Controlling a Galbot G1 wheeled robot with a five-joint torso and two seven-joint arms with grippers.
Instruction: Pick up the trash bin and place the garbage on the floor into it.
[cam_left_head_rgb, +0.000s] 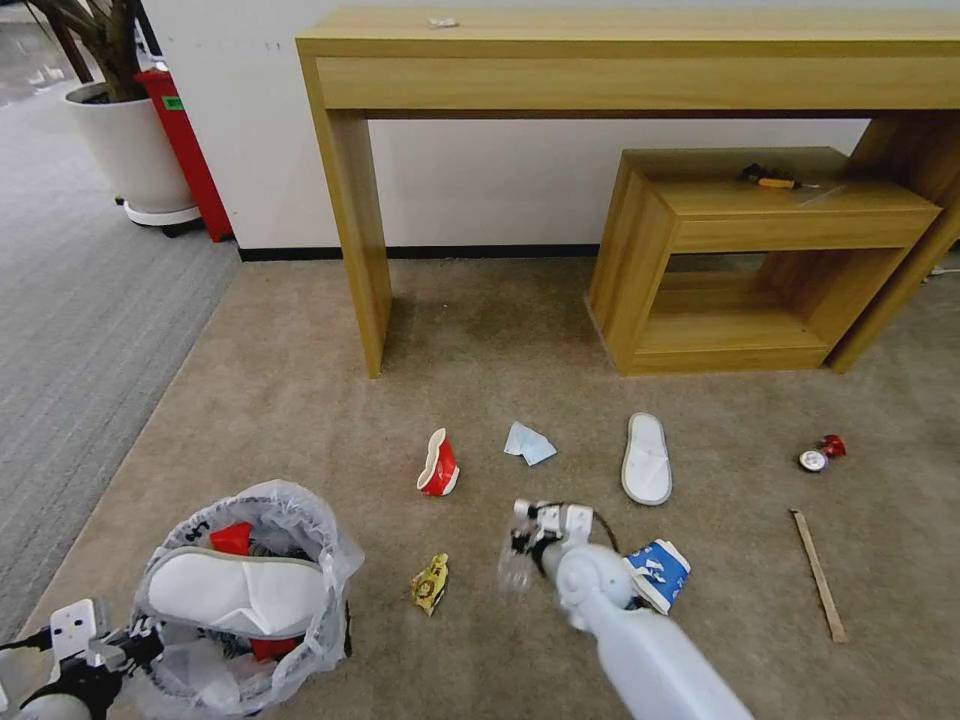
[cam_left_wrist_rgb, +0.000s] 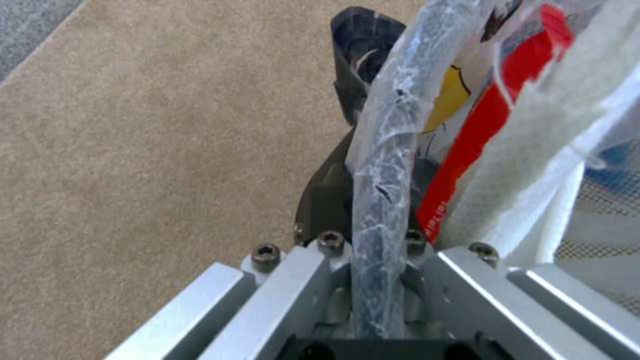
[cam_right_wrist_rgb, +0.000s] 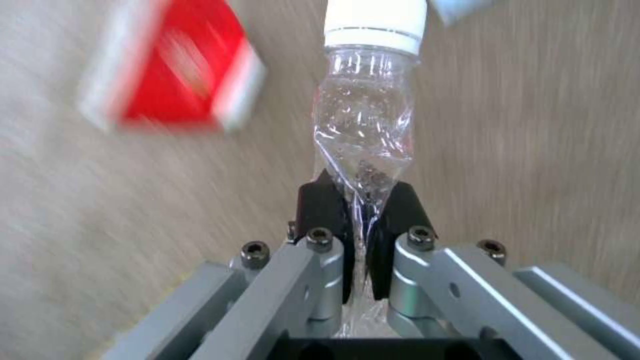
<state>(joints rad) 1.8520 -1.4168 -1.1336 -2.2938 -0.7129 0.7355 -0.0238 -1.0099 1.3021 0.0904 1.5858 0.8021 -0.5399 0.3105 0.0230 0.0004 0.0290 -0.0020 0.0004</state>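
Litter clearance, part done

Trash bin (cam_left_head_rgb: 240, 600), near left on the beige carpet (cam_left_head_rgb: 300, 400): rim pinched by left gripper (cam_left_wrist_rgb: 373, 150); holds one white slipper (cam_left_head_rgb: 235, 592) and red packet (cam_left_head_rgb: 232, 537).
Clear bottle (cam_right_wrist_rgb: 365, 125): clamped in right gripper (cam_right_wrist_rgb: 357, 210), centre near, not yet binned.
Outstanding on carpet: red cup (cam_left_head_rgb: 438, 465), tissue (cam_left_head_rgb: 528, 442), second slipper (cam_left_head_rgb: 646, 458), crushed can (cam_left_head_rgb: 821, 453), wooden stick (cam_left_head_rgb: 818, 574), yellow wrapper (cam_left_head_rgb: 431, 583), blue cup (cam_left_head_rgb: 657, 573).
Wrist views alone confirm both grips; head view alone lists the remainder.

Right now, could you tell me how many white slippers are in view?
2. One white slipper lies across the top of the trash bin; the other slipper lies on the floor, in front of the low wooden bench. None seems hidden.
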